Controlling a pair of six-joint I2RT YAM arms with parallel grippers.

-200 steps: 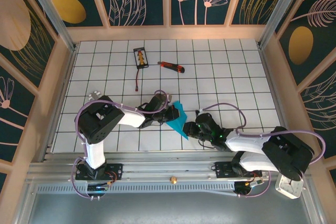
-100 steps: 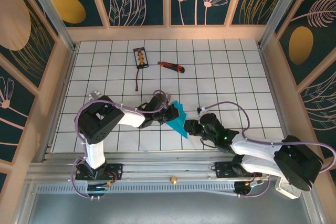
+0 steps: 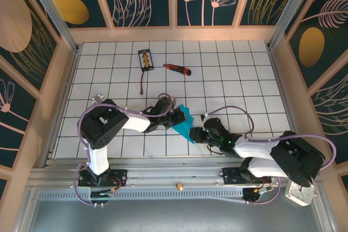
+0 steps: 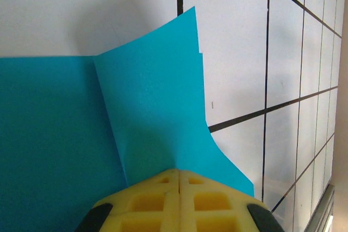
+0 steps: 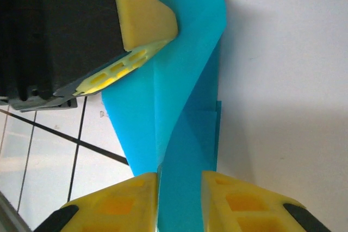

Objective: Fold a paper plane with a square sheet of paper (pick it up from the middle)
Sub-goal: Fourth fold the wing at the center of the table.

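Note:
The square sheet of paper (image 3: 185,122) is cyan-blue and creased into a narrow angular shape, partly lifted near the table's front middle. My left gripper (image 3: 175,119) comes at it from the left and is shut on it; in the left wrist view the yellow pads (image 4: 163,188) meet on a raised flap of the paper (image 4: 152,107). My right gripper (image 3: 194,134) is at the sheet's near right end. In the right wrist view the right gripper (image 5: 179,180) stands open, and a folded layer of the paper (image 5: 185,107) runs between its fingers. The left gripper's finger (image 5: 144,17) pinches the far end.
A red-and-black utility knife (image 3: 177,69) lies at the back middle of the white grid table (image 3: 239,80). Left of it is a small black-and-orange packet (image 3: 145,60) with a red cord (image 3: 142,82). Wooden walls border the table.
My right gripper's jaws have spread apart around the paper's near end. The right arm shifted a little right, then back. The left gripper and the paper have stayed put.

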